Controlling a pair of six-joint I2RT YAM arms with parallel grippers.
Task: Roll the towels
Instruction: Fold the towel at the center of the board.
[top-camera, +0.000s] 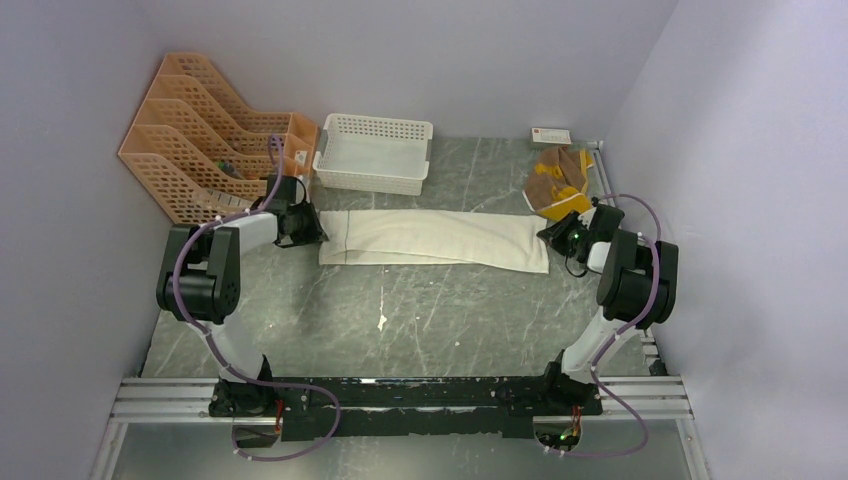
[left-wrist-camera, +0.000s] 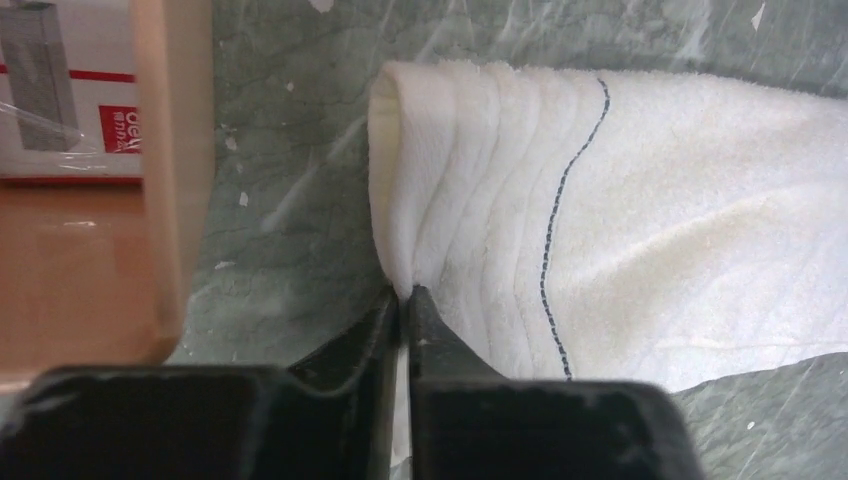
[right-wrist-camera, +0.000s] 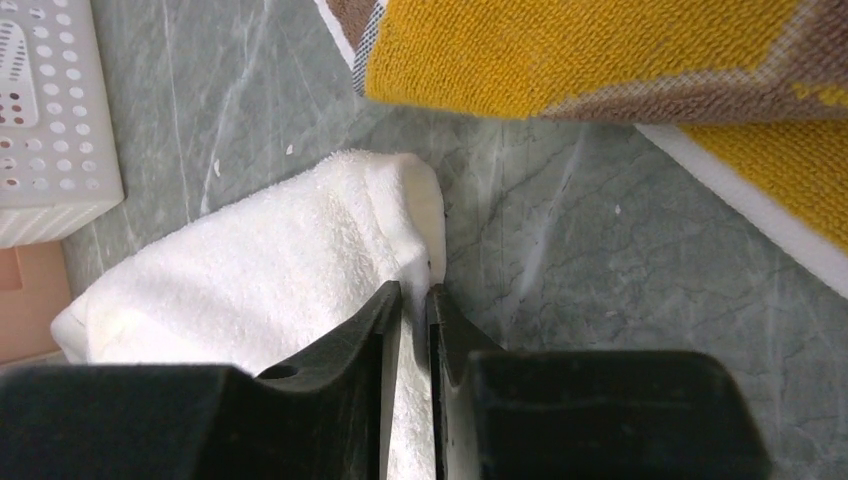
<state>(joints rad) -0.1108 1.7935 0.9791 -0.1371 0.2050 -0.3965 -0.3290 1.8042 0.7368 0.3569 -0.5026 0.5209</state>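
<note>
Grey marble table (top-camera: 430, 320): cream towel (top-camera: 435, 238) pinched at both ends

The cream towel lies stretched flat just in front of the white basket (top-camera: 372, 182). The left gripper (left-wrist-camera: 403, 298) is closed on its end left of the basket, the right gripper (right-wrist-camera: 413, 295) on its right end. The brown-yellow towel (top-camera: 555, 185) lies crumpled right of the basket

I see a grey marbled table (top-camera: 400, 310). A cream-white towel (top-camera: 430, 238) lies across it. Behind: brown-yellow towel (top-camera: 556, 182), white basket (top-camera: 368, 182), orange rack (top-camera: 190, 150).
</note>
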